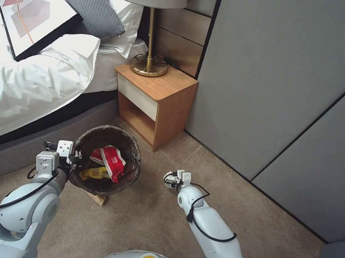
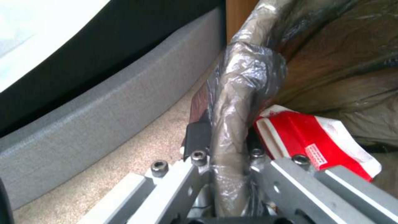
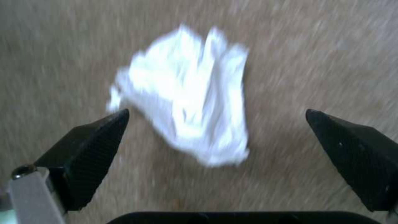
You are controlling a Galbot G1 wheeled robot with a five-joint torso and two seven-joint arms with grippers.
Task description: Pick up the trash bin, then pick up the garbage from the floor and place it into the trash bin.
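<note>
Head view, bin: I held the small round bin lined with a dark brown plastic bag (image 1: 107,159) tilted, mouth turned up toward me, beside the bed and in front of the wooden nightstand (image 1: 155,99); I judged that kept the opening easy to drop litter into.
Head view, left hand: my left hand (image 1: 72,159) sat at the bin's left rim, closed on it.
Head view, contents: a red and white crinkled snack wrapper (image 1: 109,161) and a yellow wrapper (image 1: 94,173) lay inside the bin.
Head view, under the bin: a small brown scrap (image 1: 97,198) showed on the beige carpet (image 1: 146,226) just below the bin; what it was I could not tell.
Head view, right hand: my right hand (image 1: 171,177) reached down low over the carpet, apart from the bin.
Left wrist view, grip: my fingers (image 2: 198,137) were pinched tight on the bag-wrapped rim (image 2: 238,102), one outside and one inside, the red wrapper (image 2: 315,140) just beside the inner one.
Right wrist view, target: a crumpled white tissue (image 3: 186,96) lay on the carpet, not yet in the bin.
Right wrist view, right hand: my two black fingertips (image 3: 95,146) were spread wide and held nothing; the tissue lay between and just ahead of them, untouched as far as I could see, which I judged left room to close around it.
</note>
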